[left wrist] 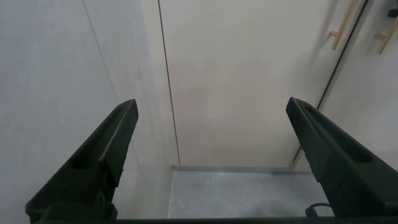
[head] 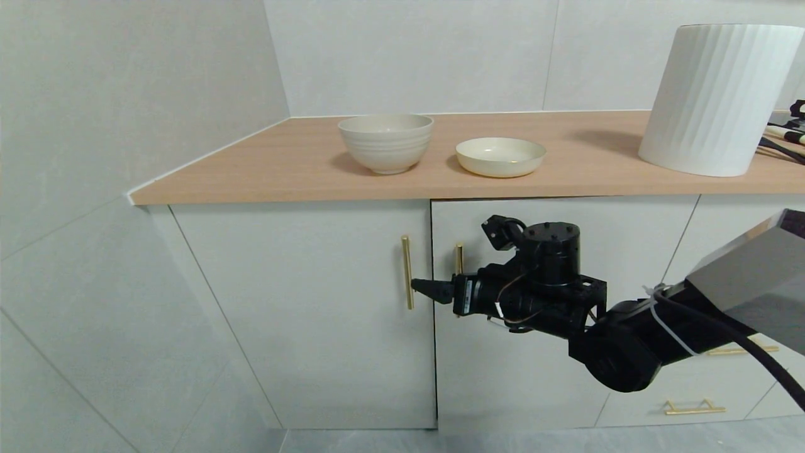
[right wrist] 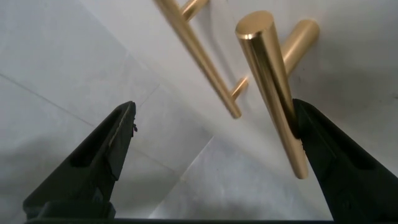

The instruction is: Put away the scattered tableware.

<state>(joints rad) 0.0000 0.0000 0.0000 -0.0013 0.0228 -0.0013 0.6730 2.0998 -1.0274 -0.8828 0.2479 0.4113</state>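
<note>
Beside the brass cabinet handle [head: 407, 272] under the worktop [head: 264, 173], your right claw [head: 422, 287] sits spread, likely to open storage (nothing gripped yet). Your left claw [left wrist: 211, 118] hangs spread and empty, while the ribbed bowl [head: 386, 142] and shallow dish [head: 500, 156] wait on top.

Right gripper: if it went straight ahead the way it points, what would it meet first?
Probably the gold handle of the right cabinet door; the open right gripper has its tips right beside it, though depth is unclear.
</note>
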